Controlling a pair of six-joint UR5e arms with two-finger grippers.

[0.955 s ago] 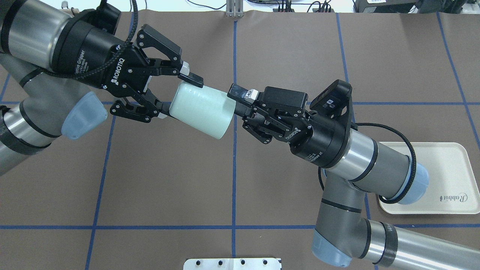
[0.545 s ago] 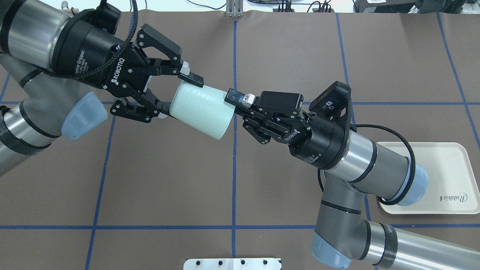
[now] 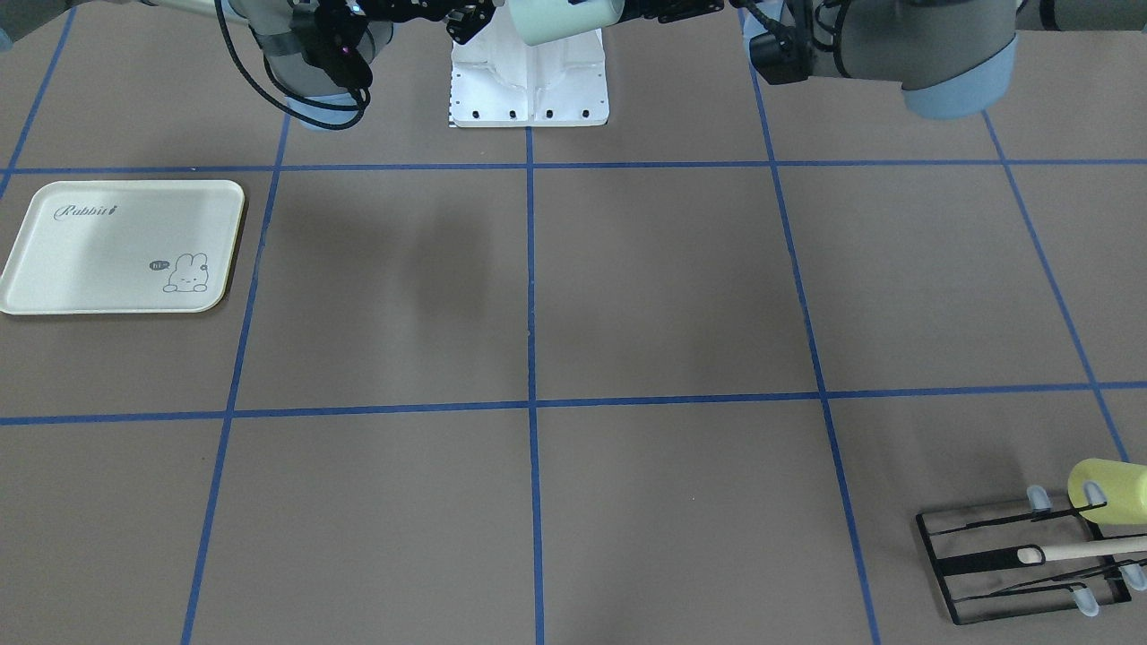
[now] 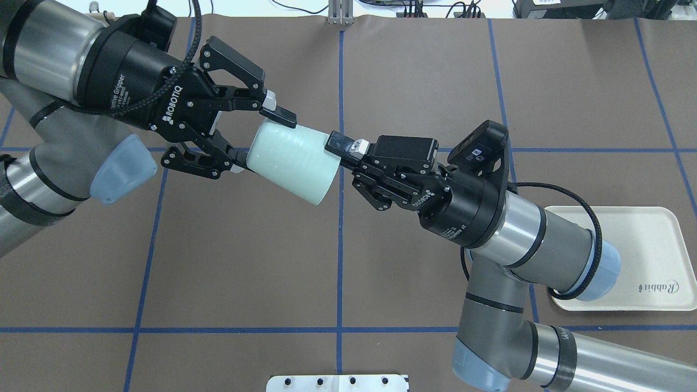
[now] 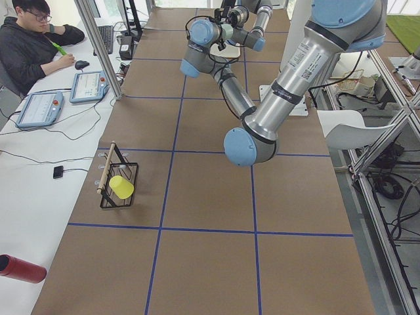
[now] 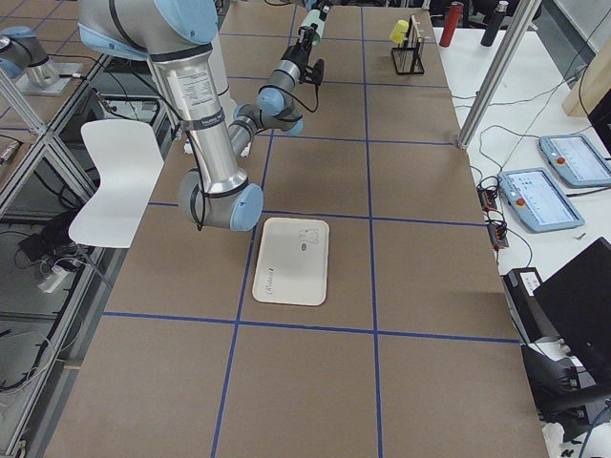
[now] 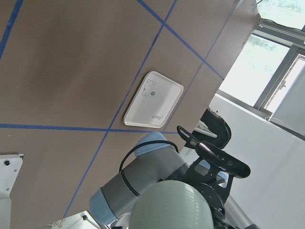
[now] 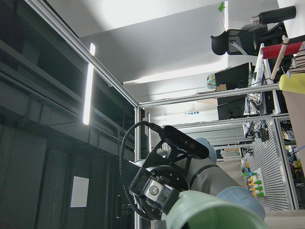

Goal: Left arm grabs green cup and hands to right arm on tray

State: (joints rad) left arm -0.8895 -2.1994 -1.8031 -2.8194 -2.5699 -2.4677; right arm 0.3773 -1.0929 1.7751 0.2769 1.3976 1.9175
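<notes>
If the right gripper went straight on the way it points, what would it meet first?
The green cup: the right gripper points at its open end, apparently almost touching, though depth is unclear.

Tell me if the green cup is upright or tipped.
Tipped on its side: the green cup lies horizontal in the air, base clamped in the left gripper, mouth toward the right gripper.
</notes>
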